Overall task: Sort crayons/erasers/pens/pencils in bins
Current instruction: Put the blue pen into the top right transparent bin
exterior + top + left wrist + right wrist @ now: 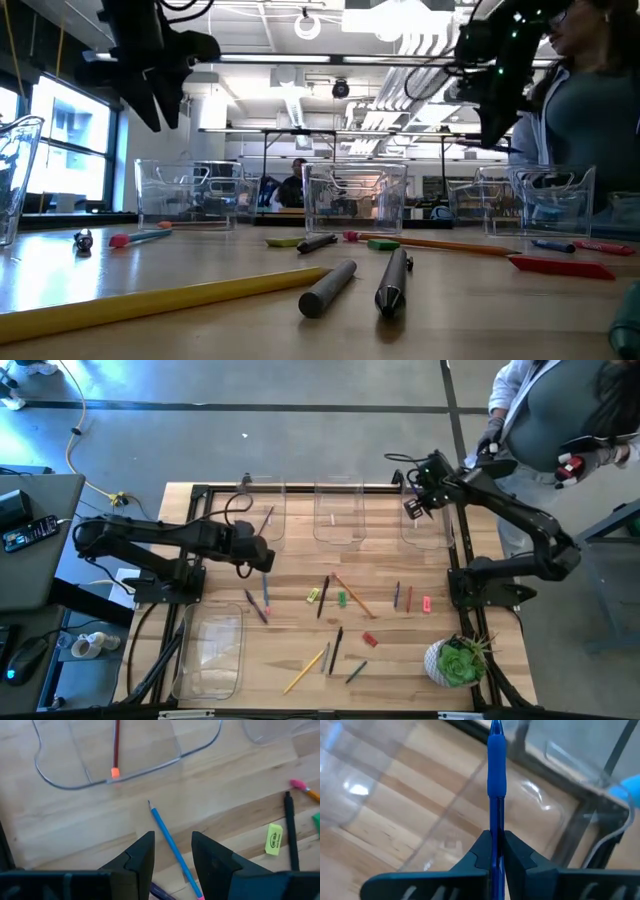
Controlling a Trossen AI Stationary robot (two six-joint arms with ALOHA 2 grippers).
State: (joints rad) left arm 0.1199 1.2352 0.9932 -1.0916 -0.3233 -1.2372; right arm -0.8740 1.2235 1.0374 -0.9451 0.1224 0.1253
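My right gripper (413, 507) is shut on a blue pen (495, 765) above the far right bin (430, 530); it also shows in the low view (497, 120). My left gripper (264, 558) is open and empty, up off the table (152, 105). Its fingers (142, 852) stand above either side of a blue pencil (169, 840) that lies flat on the table (266, 592). A red pencil (116, 745) lies in the far left bin (262, 510). More pencils, pens, crayons and erasers lie scattered mid-table. My right gripper pinches the blue pen's thin barrel (494, 827) between its two fingers. The pen lies along the fingers, and its thicker blue part (496, 760) sticks out past the fingertips. The pen is lifted clear over the bin.
A middle far bin (338, 512) and a longer bin (212, 652) at the near left stand on the table. A yellow-green eraser (273, 839) and a black pen (290, 830) lie near the blue pencil. A potted plant (456, 661) stands near right. A person (560, 420) stands at the far right.
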